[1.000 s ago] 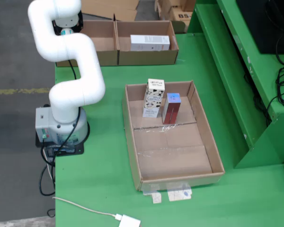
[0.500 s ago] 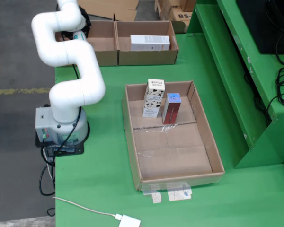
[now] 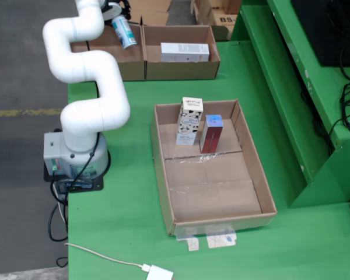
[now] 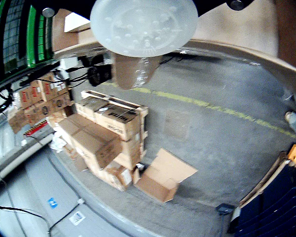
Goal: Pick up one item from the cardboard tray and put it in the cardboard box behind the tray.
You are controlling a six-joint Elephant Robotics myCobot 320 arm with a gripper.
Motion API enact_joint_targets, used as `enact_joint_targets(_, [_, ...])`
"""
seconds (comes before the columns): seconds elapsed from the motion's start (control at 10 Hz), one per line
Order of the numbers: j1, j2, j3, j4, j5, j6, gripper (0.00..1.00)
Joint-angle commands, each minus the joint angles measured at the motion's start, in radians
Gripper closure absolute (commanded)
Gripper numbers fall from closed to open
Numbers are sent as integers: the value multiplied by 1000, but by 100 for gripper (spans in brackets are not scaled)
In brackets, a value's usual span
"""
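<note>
At the upper left of the view from above, the glossy white arm carries a tilted blue-and-white can over the left brown cardboard box. The gripper holds the can, whose round pale base shows at the top of the gripper view. Two cartons stand in the tray.

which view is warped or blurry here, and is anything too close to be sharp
The view from above is sharp, evenly lit and undistorted, with soft shadows inside the cardboard tray. The view that rides on the gripper is strongly fisheye-warped, bending the floor line, and the pale round object at its top is too close, soft.
</note>
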Motion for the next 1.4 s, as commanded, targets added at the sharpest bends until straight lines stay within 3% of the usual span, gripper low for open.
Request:
enact_joint_targets(0.0, [3,35,31,136,-79,1,100])
enact_joint_targets(0.8, [3,35,31,136,-79,1,100])
enact_joint_targets(1.3, [3,35,31,136,-79,-1,50])
